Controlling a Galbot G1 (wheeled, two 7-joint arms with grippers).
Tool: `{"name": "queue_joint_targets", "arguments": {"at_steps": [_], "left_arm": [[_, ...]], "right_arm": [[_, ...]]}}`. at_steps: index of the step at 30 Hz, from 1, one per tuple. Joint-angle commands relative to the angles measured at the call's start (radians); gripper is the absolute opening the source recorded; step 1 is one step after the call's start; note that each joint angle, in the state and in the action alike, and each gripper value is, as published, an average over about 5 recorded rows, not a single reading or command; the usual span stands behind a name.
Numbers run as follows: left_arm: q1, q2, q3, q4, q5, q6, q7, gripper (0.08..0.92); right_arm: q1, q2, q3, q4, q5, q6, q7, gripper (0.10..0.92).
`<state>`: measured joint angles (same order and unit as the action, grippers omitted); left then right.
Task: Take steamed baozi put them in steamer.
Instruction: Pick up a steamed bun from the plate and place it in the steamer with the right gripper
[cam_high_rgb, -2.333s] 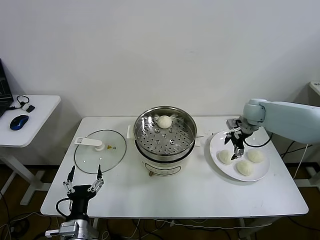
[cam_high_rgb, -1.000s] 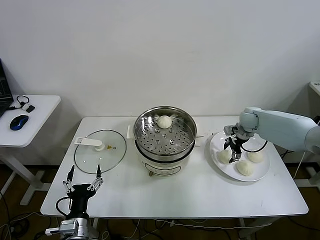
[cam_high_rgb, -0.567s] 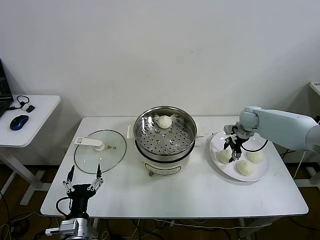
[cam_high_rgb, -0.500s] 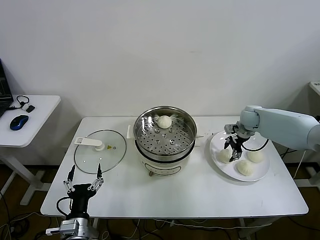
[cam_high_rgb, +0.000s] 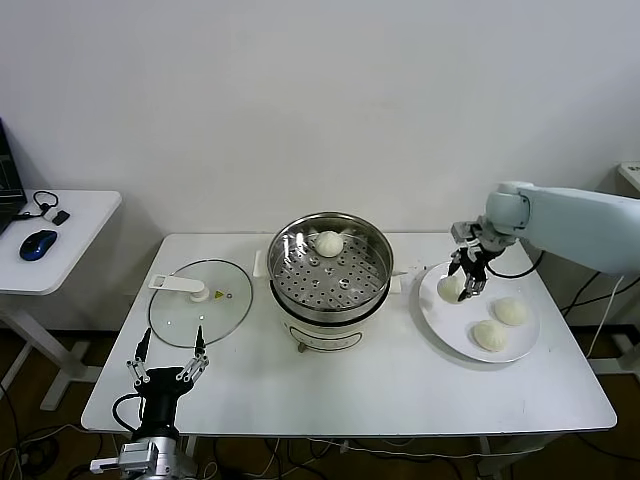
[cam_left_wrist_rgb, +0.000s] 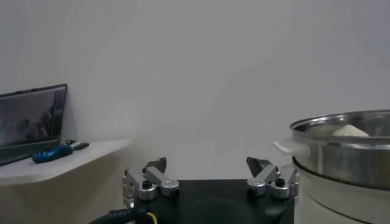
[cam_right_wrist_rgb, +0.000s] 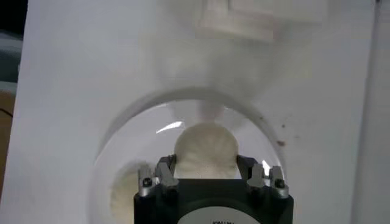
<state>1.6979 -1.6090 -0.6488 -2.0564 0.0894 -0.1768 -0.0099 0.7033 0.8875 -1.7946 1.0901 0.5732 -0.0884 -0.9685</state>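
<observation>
The right gripper is clamped on a bun, which sits between its fingers above the near-steamer edge of the plate, and from the head view I cannot tell whether the bun touches the plate. Two more buns lie on the plate's right side, one sits at the back of the steamer tray, and the glass lid lies flat to the steamer's left. The left gripper hangs with its fingers spread wide off the table's front left edge.
</observation>
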Motion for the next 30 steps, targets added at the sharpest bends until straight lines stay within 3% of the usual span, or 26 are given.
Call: {"name": "queue_joint_targets", "arguments": {"at_steps": [1,11,30], "left_arm": [[0.002,-0.037,0.003,-0.005,0.001,0.001,0.001,0.823],[-0.001,-0.034,0.012,-0.010,-0.001,0.004,0.012,0.823],[0.011,-0.027,0.013,-0.023,-0.011,0.002,0.015,0.823]], "right_arm": [[0.254,0.054,-0.107,0.134,0.134,-0.012,-0.010,0.670],[0.397,0.197,-0.091,0.196,0.317,-0.061,-0.003,0.670],[0.200,0.534,0.018,0.075,0.460,-0.209,0.141,0.670]]}}
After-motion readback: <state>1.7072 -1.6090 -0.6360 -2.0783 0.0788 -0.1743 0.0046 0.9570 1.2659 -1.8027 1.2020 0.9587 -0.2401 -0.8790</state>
